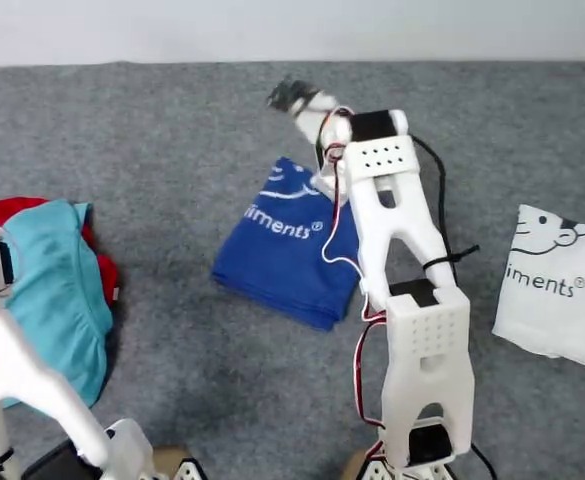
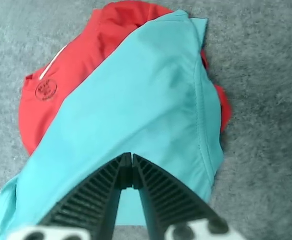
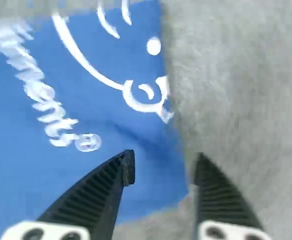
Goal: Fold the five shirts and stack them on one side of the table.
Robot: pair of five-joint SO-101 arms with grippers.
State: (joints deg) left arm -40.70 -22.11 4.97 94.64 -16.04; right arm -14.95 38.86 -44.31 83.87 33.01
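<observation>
Blue shirt, folded, lies central on the table; the right hand hangs open over its edge. The left hand, closed, sits above the teal shirt heaped on the red shirt, possibly pinching cloth. Likely step: stacking; next, grip every folded layer together.

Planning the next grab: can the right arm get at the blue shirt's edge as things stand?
Probably yes. The right gripper is open above the edge of the blue shirt, one finger over cloth, one over bare table, and nothing lies between.
</observation>
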